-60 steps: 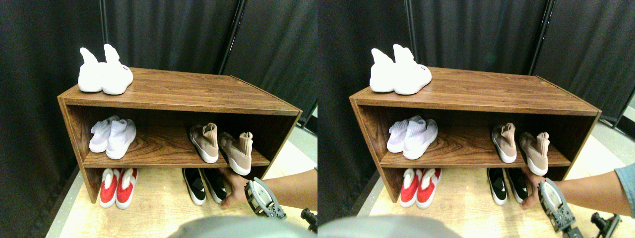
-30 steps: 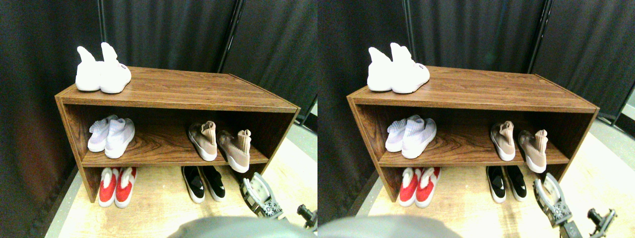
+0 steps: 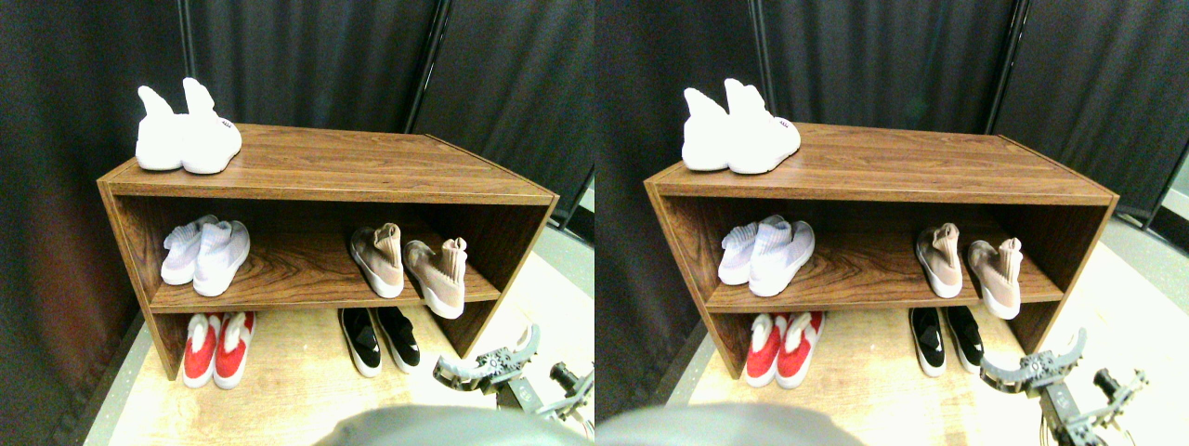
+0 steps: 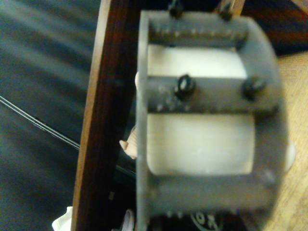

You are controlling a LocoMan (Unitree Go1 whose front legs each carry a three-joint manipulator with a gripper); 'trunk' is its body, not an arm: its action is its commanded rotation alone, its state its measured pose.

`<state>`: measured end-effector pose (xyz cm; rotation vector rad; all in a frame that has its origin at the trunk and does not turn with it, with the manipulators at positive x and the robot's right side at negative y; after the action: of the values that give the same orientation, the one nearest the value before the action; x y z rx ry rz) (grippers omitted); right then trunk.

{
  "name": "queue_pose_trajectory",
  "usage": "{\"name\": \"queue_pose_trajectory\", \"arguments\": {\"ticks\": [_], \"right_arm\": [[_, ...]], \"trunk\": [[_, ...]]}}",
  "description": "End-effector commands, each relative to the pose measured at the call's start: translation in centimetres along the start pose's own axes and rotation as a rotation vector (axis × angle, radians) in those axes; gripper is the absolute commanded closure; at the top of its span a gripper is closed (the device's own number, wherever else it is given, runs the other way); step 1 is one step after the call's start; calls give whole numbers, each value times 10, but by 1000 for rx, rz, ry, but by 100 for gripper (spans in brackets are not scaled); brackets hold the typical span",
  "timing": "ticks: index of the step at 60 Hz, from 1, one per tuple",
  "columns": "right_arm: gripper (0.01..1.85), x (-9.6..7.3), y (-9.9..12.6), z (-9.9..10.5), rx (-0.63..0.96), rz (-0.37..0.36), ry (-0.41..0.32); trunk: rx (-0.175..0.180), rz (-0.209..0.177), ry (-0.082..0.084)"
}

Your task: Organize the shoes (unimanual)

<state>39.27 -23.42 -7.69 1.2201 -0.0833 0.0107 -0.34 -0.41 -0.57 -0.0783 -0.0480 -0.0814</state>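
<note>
Since a second ago the person's arm is gone, and the right gripper (image 3: 490,364) is now lying turned on its side, low before the shelf (image 3: 325,177). I cannot tell how its jaws are standing. Beige shoes (image 3: 409,265) are sitting on the middle board; black shoes (image 3: 379,339) are resting on the floor beneath.
</note>
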Motion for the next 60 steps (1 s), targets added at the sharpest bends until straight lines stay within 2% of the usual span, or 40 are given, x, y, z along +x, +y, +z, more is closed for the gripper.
{"name": "queue_pose_trajectory", "arguments": {"ticks": [1,12,16,24,36,38,49,60], "right_arm": [[41,8,3,2,-11,12,14],[46,26,-3,0,30,-50,21],[54,33,-7,-1,24,-60,29],[57,46,-17,-5,96,-116,21],[59,62,-32,-6,132,-149,30],[61,65,-35,-6,137,-163,13],[63,72,-39,-8,125,-180,-9],[58,77,-39,-7,116,-181,1]], "trunk": [[-19,2,16],[-22,5,20],[-23,7,24],[-28,13,30],[-28,19,35],[-28,20,34],[-26,20,35],[-27,21,35]]}}
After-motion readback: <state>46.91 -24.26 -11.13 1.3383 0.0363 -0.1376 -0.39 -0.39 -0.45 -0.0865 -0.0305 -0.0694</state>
